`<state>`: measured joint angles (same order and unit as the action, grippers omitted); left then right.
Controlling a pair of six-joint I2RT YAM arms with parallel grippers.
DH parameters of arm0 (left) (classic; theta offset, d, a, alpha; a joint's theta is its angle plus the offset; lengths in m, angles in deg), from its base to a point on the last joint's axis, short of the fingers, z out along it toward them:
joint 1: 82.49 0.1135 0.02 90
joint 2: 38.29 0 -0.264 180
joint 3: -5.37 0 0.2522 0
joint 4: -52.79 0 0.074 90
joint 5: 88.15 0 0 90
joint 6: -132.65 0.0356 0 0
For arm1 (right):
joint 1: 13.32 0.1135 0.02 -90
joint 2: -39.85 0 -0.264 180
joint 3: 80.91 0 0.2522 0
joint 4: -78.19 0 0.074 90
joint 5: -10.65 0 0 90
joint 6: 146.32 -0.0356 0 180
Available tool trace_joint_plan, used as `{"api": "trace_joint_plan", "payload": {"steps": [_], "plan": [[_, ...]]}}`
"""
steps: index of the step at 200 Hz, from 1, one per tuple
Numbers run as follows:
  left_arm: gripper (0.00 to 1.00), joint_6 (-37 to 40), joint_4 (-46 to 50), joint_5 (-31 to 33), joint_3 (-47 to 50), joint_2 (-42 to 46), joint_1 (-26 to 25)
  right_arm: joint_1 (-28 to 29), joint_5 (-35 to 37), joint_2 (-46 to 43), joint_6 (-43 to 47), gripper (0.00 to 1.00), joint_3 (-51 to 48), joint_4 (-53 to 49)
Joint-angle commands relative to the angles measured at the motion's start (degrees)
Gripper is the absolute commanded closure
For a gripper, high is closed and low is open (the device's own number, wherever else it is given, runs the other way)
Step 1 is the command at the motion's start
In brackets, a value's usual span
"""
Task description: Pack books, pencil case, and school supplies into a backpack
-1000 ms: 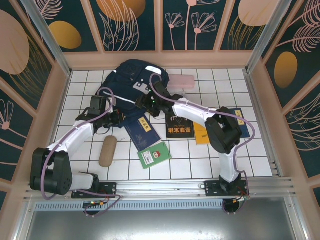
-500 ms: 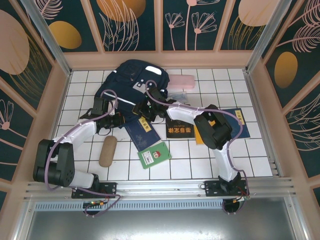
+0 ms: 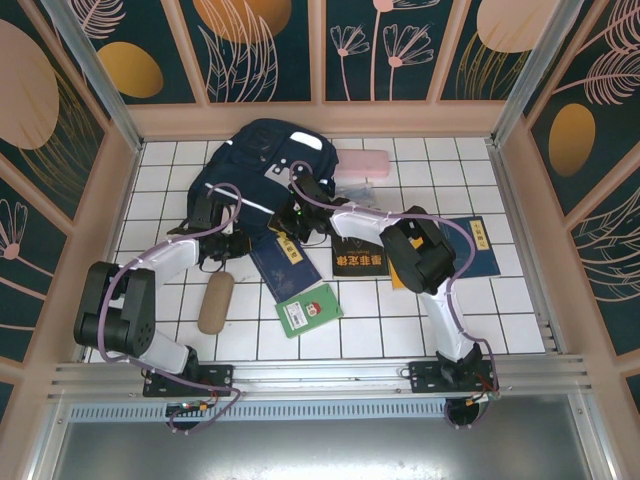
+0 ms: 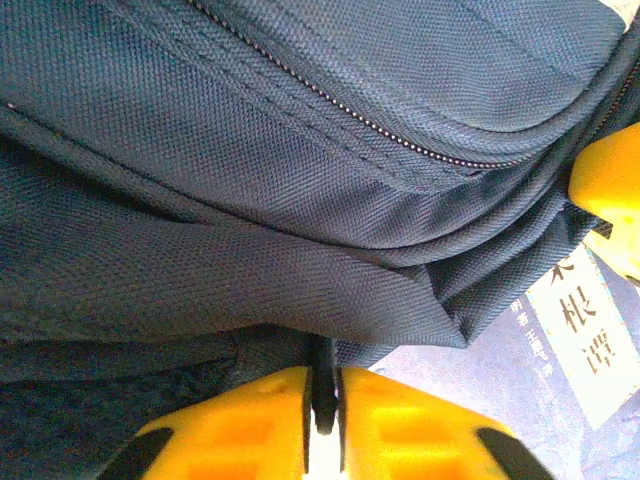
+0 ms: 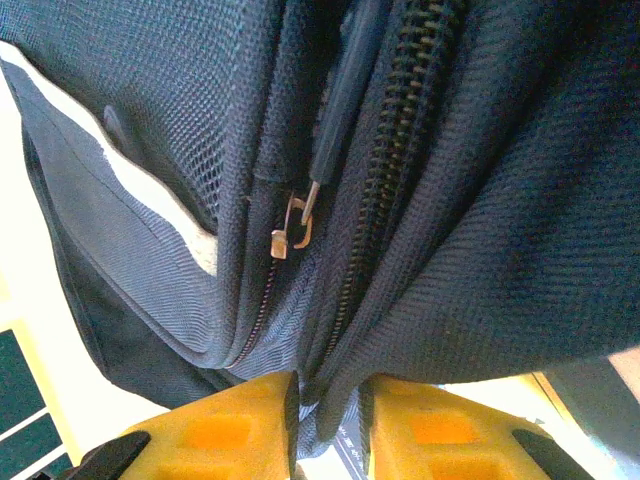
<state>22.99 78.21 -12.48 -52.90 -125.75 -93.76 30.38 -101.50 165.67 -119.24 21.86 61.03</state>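
The left gripper is seen with its yellow fingers all but together, a thin fold of the backpack nipped between them, and a closed zip is seen running across the fabric above. The right gripper is clamped too, a thicker bunch of the same navy cloth squeezed between its pads, right under a small metal zip pull. From above, the backpack is found lying at the far middle of the white-tiled table, with both grippers set on its near edge. The navy book is tucked just under that edge, and the black book and orange book are laid to its right. The green book is overlapped onto the navy one's near end. A pink case is spotted against the bag's right side, and a tan pouch nearer, by the left arm.
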Motion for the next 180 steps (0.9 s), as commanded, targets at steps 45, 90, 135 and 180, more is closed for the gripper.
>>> {"api": "trace_joint_plan", "payload": {"steps": [45,90,135,180], "plan": [[0.77,0.76,0.20,0.82,-0.91,-3.72,-0.41,-0.63,-0.18,0.58,0.86,0.74,2.22,1.73],[0.90,0.16,-0.15,2.41,-1.61,-4.14,-0.37,-0.64,0.00,0.31,1.21,0.74,2.17,1.47],[1.00,-0.92,0.40,3.96,-1.63,-3.18,-0.42,-0.78,0.27,0.62,1.22,0.91,2.18,1.37],[1.00,-4.06,3.11,8.25,-1.54,4.02,-0.42,-1.01,2.41,-0.75,2.54,1.00,2.72,-0.25]]}}
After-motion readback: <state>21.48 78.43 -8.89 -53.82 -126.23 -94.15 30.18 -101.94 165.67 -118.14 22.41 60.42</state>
